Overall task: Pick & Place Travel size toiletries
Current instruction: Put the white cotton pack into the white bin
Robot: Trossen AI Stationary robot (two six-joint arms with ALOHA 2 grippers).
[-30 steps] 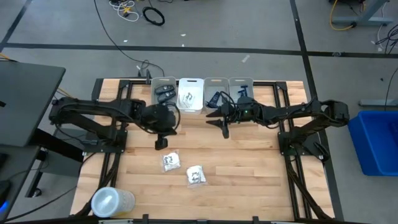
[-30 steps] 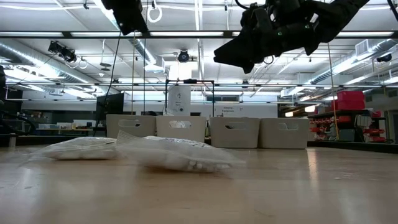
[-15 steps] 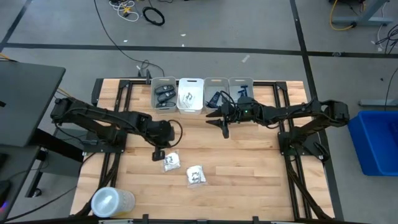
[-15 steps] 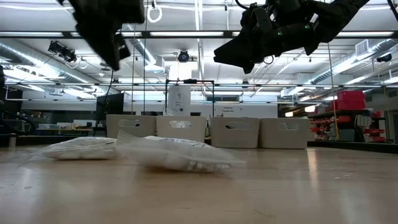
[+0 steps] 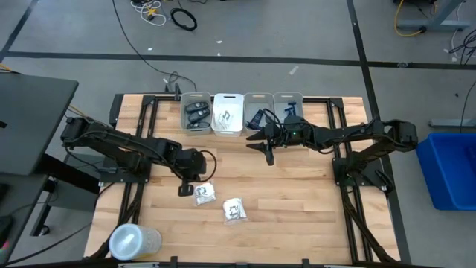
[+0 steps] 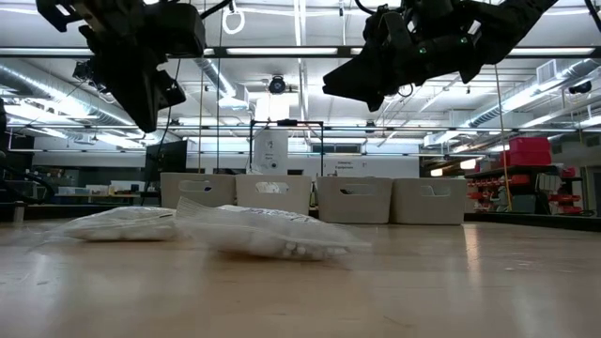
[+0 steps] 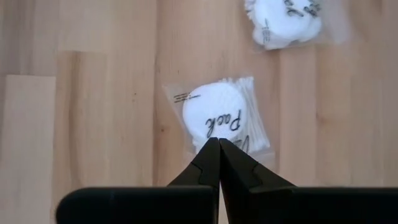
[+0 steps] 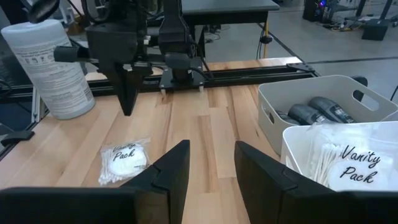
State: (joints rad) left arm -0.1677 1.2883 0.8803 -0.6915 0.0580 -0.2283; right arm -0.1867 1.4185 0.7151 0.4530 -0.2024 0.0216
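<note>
We are hovering our clenched, empty left gripper [image 7: 219, 140] over the nearer-left white packet [image 7: 219, 119] lying flat mid-table; light, crinkly, slippery, so we are aiming for its padded middle.

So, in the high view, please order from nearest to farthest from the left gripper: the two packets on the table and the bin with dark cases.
From the left gripper:
1. Left packet, just beside it.
2. Right packet, farther toward the table's front.
3. Bin with dark cases, at the back edge.
</note>
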